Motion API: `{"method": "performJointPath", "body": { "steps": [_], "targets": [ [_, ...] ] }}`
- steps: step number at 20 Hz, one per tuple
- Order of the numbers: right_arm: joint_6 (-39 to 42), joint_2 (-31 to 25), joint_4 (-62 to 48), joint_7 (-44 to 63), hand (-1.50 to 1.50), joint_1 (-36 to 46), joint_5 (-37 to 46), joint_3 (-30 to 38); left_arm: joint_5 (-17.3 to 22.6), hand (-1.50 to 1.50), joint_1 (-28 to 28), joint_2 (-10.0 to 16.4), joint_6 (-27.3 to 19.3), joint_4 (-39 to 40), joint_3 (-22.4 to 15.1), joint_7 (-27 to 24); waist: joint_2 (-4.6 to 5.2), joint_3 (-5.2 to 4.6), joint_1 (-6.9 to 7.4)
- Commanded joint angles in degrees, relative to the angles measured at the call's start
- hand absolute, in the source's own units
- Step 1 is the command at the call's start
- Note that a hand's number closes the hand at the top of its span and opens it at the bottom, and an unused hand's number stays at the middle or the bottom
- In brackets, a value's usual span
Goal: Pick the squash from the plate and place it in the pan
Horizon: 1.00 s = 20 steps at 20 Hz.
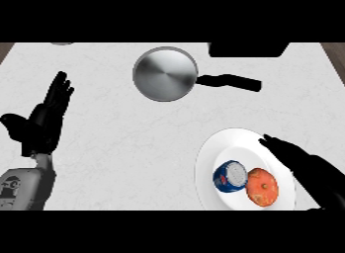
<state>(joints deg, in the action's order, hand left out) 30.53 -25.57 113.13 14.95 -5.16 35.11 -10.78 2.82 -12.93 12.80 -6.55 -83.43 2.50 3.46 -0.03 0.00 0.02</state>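
Note:
An orange squash (pixel 262 186) lies on a white plate (pixel 226 146) at the lower right, beside a blue and white can (pixel 230 177). My right hand (pixel 314 170) hovers over the plate's right side, fingers straight and pointing up-left, just right of the squash and not holding it. A round steel pan (pixel 164 74) with a black handle (pixel 233 81) sits at the upper middle of the counter. My left hand (pixel 42 118) rests open at the left, fingers up.
A black object (pixel 248 48) stands at the counter's far edge, right of the pan. The white counter (pixel 124 143) stretches between the pan and the plate. Wooden floor shows at both far corners.

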Motion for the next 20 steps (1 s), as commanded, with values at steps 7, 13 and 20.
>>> {"method": "performJointPath", "body": {
  "steps": [7,13,20],
  "targets": [
    [3.03,3.09,-6.10,4.16,-1.50,4.67,10.32,-4.76,-0.22,0.00,-0.22,-0.73,1.89,0.37,1.10,-0.37,0.05,-0.01,0.04],
    [1.12,4.32,-7.82,-0.89,-1.50,0.99,12.07,-3.33,-0.31,0.00,-0.30,0.12,2.61,-4.02,2.52,4.09,-0.01,0.01,-0.09],
    [3.65,5.33,-8.31,0.31,-1.50,1.82,16.69,-4.33,-0.80,0.00,-1.11,-0.69,3.24,-0.65,4.11,1.67,0.01,-0.01,-0.17]
  ]
}}
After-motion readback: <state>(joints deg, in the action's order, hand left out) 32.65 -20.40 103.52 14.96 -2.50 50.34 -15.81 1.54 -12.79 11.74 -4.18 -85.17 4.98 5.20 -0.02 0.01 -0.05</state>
